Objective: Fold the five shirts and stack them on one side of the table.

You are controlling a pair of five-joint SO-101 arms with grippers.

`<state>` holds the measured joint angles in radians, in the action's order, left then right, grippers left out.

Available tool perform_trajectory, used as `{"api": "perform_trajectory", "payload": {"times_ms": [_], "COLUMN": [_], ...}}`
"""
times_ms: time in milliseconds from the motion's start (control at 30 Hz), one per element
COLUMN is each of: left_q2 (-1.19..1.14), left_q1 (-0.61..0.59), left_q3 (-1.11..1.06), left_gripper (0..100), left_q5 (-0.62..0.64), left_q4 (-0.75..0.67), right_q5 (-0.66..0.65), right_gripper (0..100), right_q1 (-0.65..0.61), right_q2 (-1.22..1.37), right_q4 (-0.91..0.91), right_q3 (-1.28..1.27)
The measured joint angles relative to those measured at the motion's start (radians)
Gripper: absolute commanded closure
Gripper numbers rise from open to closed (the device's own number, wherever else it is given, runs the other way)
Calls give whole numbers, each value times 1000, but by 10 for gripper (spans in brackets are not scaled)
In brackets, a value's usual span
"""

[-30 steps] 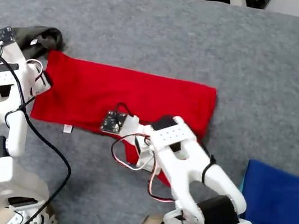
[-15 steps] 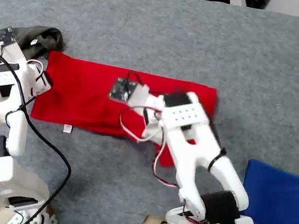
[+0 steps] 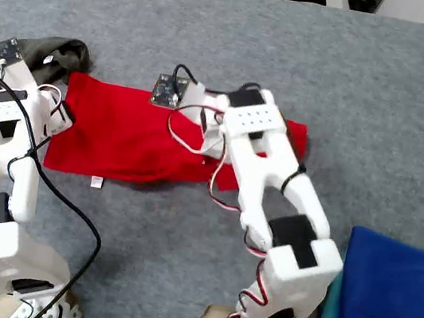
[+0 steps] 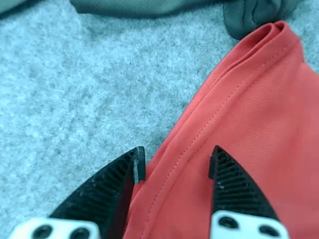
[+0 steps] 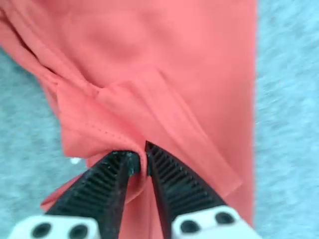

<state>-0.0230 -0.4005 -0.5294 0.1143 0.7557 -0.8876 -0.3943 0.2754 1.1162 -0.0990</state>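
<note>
Right claw [image 5: 141,156] carried pinched red shirt [image 3: 119,132] fold away; arm outstretched.

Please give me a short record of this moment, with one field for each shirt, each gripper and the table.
red shirt: spread across the middle of the table, partly folded
left gripper: open, its jaws on either side of the red shirt's hemmed edge
right gripper: shut on a fold of the red shirt
olive shirt: crumpled, next to the red shirt's far left corner
blue shirt: lies flat at the near right
table: grey surface
</note>
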Motion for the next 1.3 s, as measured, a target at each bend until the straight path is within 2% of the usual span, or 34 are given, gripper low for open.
{"api": "perform_trajectory", "payload": {"times_ms": [100, 233, 300, 467, 667, 733, 867, 933, 1000, 1133, 1300], "left_q2": [0, 0, 0, 0, 0, 0, 0, 0, 0, 0, 0], "left_q1": [0, 2, 2, 2, 2, 2, 2, 2, 2, 2, 2], "left_q3": [0, 0, 0, 0, 0, 0, 0, 0, 0, 0, 0], "left_gripper": [781, 781, 781, 781, 781, 781, 781, 781, 781, 781, 771], "left_q5": [0, 0, 0, 0, 0, 0, 0, 0, 0, 0, 0], "left_q4": [0, -2, -8, -8, -8, -8, -8, -8, -8, -8, -5], "right_q5": [-49, -87, -91, -91, -43, -37, -37, -37, -23, 101, 365], "right_gripper": [918, 745, 711, 734, 736, 775, 998, 968, 986, 993, 993], "right_q1": [3, 3, 3, 21, 126, 144, 146, 127, 95, 69, 158], "right_q2": [12, 14, 14, 15, 23, 23, 23, 23, 23, 23, 23], "right_q4": [12, 15, 15, -35, -100, -58, 133, 235, 290, 270, 198], "right_q3": [43, 51, 51, 51, 87, 133, 242, 265, 265, 247, 247]}}
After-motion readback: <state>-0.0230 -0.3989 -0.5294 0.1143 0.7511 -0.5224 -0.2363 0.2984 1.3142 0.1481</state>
